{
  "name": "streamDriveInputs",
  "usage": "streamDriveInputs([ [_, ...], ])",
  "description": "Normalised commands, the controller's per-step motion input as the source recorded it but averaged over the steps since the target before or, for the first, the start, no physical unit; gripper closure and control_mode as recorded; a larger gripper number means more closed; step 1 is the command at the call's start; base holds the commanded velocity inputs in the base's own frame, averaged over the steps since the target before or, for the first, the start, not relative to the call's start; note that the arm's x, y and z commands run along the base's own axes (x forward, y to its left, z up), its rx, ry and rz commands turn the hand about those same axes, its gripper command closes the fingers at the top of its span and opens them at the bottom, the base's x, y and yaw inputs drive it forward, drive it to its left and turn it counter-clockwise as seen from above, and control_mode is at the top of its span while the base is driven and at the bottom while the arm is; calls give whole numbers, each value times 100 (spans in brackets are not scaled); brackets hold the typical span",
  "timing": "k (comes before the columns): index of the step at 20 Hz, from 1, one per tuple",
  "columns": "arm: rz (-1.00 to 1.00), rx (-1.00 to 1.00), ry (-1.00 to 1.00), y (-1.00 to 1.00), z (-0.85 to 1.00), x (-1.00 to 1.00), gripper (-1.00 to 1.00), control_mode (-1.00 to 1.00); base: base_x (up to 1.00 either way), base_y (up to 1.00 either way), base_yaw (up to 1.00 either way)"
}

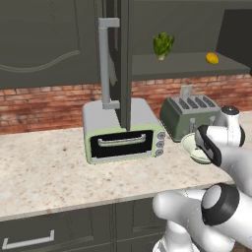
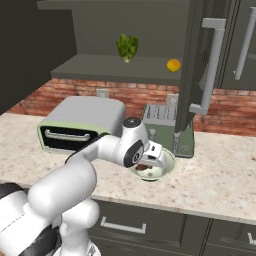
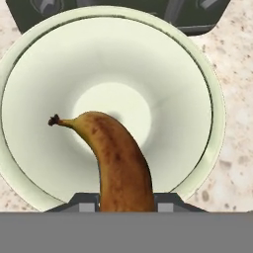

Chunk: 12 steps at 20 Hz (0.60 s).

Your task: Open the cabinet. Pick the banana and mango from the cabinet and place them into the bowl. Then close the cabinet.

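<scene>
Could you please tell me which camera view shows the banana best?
The hand view: the banana fills its centre, held in the hand just above the bowl. In the right base view it is a small dark patch over the bowl, and the left base view gives no clear sight of it.

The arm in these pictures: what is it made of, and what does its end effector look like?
The arm is a chain of smooth, rounded, glossy white shells, with dark bands and caps at the joints. No loose cables show. The end effector has two small dark finger tips.
</scene>
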Motion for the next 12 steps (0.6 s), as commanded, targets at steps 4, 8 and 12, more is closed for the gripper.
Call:
streamDriveInputs([
  [4,0,0,1,-6,-7,3,100,-100,0,0,0],
  [8,0,0,0,-6,-17,6,100,-100,0,0,0],
  [12,0,0,0,-3,-21,14,100,-100,0,0,0],
])
